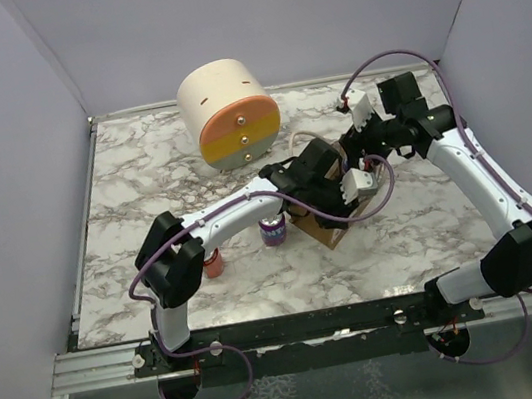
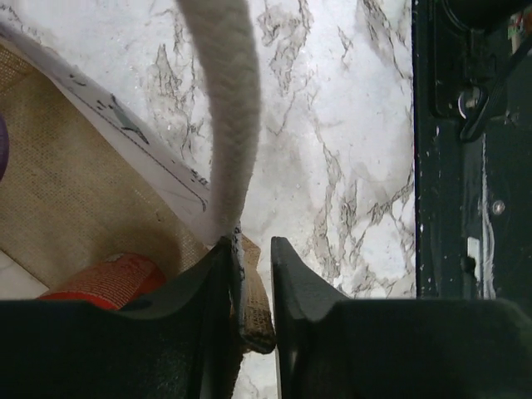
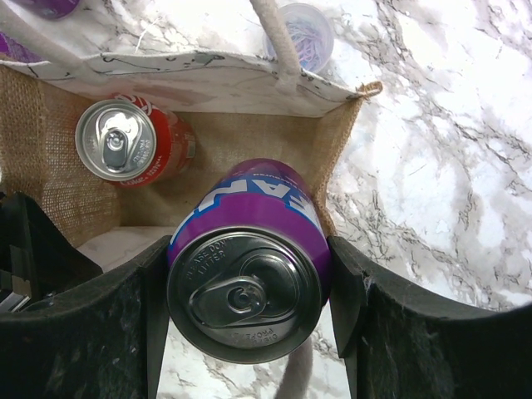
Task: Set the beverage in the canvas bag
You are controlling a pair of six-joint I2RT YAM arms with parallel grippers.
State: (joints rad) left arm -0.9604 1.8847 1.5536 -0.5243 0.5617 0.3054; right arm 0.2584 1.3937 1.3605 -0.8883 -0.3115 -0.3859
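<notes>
- Top view: tan-brown boxy canvas bag [image 1: 324, 235] sits mid-way across the white-grey marble worktop [image 1: 141, 179], mostly hidden under both arms. A loose purple can [image 1: 273, 231] stands just beside the bag, outside it. The big cream cylinder [image 1: 229, 114] with an orange-yellow face is well behind the bag.
- Left wrist view: left gripper [image 2: 253, 283] straddles the bag rim at the foot of the cream rope handle [image 2: 226, 108], jaws nearly together. Can't tell if the pinch is firm. A red can [image 2: 104, 278] is inside the bag.
- Right wrist view: right gripper [image 3: 249, 307] is clenched on the held purple can [image 3: 258, 208], upright over the bag's open mouth and not in yet. The red can stands on the bag floor with free floor beside it.
- My read: one can is bagged. The held one needs lowering and release.
</notes>
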